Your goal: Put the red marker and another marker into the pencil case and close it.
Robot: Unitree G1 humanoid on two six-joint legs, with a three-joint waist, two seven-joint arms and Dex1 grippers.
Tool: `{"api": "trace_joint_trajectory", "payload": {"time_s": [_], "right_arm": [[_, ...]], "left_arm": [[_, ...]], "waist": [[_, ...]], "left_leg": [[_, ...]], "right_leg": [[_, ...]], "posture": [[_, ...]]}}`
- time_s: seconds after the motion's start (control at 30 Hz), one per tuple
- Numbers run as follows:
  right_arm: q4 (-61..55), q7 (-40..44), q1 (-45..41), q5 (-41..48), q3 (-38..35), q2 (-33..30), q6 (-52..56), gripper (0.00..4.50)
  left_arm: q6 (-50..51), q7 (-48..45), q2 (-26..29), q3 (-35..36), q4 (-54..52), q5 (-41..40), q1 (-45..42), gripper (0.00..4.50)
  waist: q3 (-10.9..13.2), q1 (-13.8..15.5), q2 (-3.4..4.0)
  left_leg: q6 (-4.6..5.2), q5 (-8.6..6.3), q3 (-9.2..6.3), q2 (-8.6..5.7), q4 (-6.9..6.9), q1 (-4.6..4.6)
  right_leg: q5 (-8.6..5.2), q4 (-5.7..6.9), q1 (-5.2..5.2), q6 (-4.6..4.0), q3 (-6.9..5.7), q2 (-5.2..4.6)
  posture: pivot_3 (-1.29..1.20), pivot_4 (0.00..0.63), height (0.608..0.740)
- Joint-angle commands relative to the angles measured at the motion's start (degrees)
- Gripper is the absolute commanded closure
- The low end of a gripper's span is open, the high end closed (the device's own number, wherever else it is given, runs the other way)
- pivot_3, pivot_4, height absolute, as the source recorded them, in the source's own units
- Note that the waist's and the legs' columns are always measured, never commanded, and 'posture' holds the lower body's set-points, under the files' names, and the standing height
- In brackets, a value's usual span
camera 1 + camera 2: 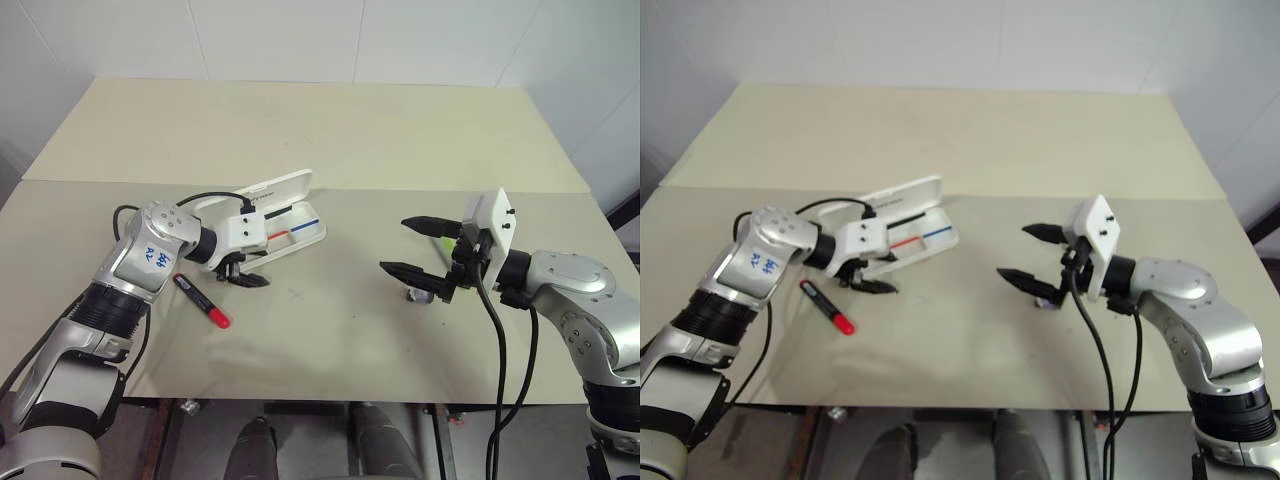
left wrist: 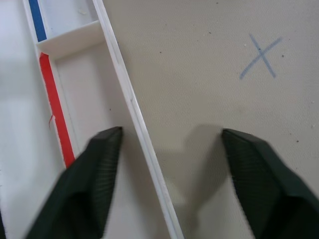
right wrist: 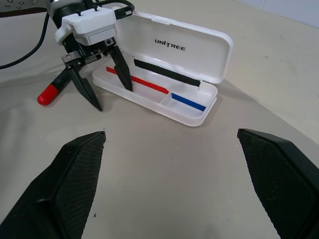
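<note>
our left gripper (image 3: 102, 84), jaws apart and empty, straddles the open pencil case's (image 3: 199, 117) near wall; the red marker (image 1: 201, 300) lies outside beside it, but next we must turn and shift the case by that wall

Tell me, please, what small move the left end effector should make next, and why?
Probably keep the left end effector at the pencil case's near wall and shift the case to the right, turning it straight. One finger sits inside the open, empty case and the other outside its front wall, holding nothing, while the marker lies on the table beside it.
</note>
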Motion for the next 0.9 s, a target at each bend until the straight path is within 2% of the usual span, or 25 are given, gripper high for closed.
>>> {"api": "trace_joint_trajectory", "payload": {"time_s": [0.03, 0.13, 0.2, 0.23, 0.63, 0.9], "right_arm": [[-0.7, -0.3, -0.3, 0.6, -1.1, 0.1, -0.4, 0.0], [-0.7, -0.4, -0.3, 0.5, -1.1, 0.1, -0.4, 0.0], [-0.7, -0.4, -0.3, 0.5, -1.1, 0.2, -0.4, 0.0], [-0.7, -0.4, -0.2, 0.5, -1.1, 0.1, -0.5, 0.0], [0.2, -0.2, 1.2, -0.6, -2.5, -0.5, -2.0, 0.0], [0.0, 1.1, 6.4, -0.4, -6.9, -3.1, -3.4, 0.0]], "left_arm": [[-0.5, -0.5, -0.6, -0.3, 1.0, 0.7, 0.5, 2.59], [-2.5, -0.5, -1.0, 0.2, 1.5, 0.7, 0.6, 3.59], [-3.8, -0.8, -1.1, 0.4, 1.8, 0.8, 0.7, 4.27], [-4.2, -1.0, -1.2, 0.5, 1.9, 0.8, 0.8, 4.47], [-13.1, -5.6, -4.2, 5.2, 4.4, -4.2, -1.8, 4.49], [-13.3, -7.1, -6.3, 5.0, 0.5, -6.2, -3.3, 4.49]], "waist": [[0.0, 0.0, 0.0], [0.0, -0.1, 0.0], [0.0, 0.0, 0.02], [0.0, 0.1, 0.03], [0.0, 1.4, 0.03], [0.0, 1.5, 0.03]], "left_leg": [[0.0, 0.0, 0.0, 0.0, 0.0, 0.0], [0.01, -0.01, 0.0, 0.0, -0.01, 0.0], [0.03, -0.02, 0.0, 0.0, -0.02, 0.0], [0.04, -0.02, 0.0, 0.0, -0.03, 0.01], [0.03, -0.02, -0.01, -0.01, 0.0, -0.07], [0.03, -0.02, -0.01, -0.01, 0.03, -0.1]], "right_leg": [[0.0, 0.0, 0.0, 0.0, 0.0, 0.0], [0.02, 0.0, 0.0, 0.06, 0.0, 0.0], [0.14, 0.05, 0.0, 0.4, 0.0, 0.0], [0.18, 0.06, 0.0, 0.48, 0.0, 0.0], [0.27, -0.03, 0.0, 0.64, 0.0, -0.01], [0.3, -0.03, -0.01, 0.7, 0.0, 0.0]], "posture": [[0.0, 0.15, 0.74], [0.0, 0.15, 0.74], [0.0, 0.15, 0.74], [0.0, 0.15, 0.74], [0.0, 0.15, 0.74], [0.0, 0.15, 0.74]]}}
